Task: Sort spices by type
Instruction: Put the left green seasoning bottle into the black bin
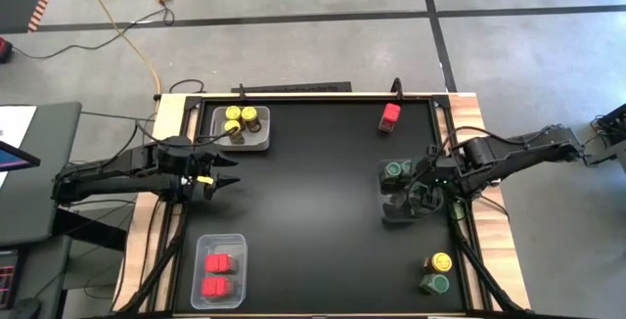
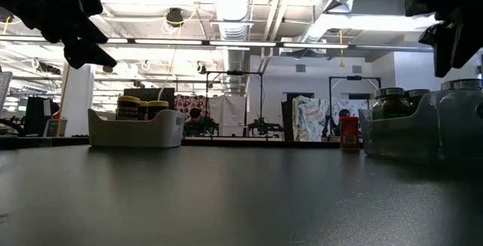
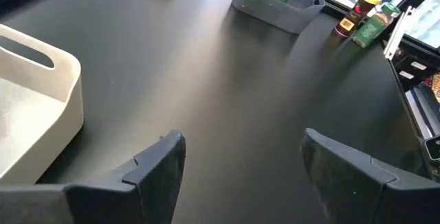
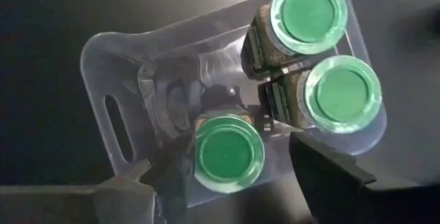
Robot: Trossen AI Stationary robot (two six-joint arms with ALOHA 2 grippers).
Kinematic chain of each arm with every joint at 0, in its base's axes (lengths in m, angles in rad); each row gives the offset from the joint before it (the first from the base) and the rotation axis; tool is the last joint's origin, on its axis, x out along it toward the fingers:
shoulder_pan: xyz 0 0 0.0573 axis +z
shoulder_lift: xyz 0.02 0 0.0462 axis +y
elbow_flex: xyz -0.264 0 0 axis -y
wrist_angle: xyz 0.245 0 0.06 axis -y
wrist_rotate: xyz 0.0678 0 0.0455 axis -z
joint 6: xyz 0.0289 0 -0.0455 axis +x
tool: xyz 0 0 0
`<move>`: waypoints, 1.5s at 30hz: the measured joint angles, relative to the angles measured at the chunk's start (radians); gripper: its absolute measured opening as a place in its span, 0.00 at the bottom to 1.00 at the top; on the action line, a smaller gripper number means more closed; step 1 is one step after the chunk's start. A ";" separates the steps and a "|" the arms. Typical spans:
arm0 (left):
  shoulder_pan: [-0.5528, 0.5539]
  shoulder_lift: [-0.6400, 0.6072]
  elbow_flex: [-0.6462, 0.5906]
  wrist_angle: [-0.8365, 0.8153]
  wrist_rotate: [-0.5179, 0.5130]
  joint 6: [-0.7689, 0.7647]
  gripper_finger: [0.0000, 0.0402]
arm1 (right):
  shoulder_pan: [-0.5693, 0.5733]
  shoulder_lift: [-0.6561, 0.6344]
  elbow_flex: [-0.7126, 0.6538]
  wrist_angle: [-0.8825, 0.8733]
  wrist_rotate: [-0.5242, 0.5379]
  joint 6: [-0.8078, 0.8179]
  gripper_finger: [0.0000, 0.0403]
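Sorting is partly done, each bin taking one type. The right hand (image 4: 223, 172) hovers over the clear bin (image 1: 389, 213) at the surface's right edge, fingers apart around a green-lidded jar (image 4: 227, 152); whether they grip it I cannot tell. Two more green jars (image 4: 307, 7) stand beside it. The left hand (image 1: 223, 179) waits open and empty near the yellow jars' bin (image 1: 262, 143). Another clear bin (image 1: 240, 250) holds red spice containers. The high view shows the strays: a red spice container, a yellow jar (image 1: 439, 262) and a green jar (image 1: 436, 283) (still loose).
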 joint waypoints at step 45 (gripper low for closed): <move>0.000 0.000 0.000 -0.033 0.000 0.000 0.69 | 0.194 -0.033 -0.115 -0.032 -0.050 0.194 0.03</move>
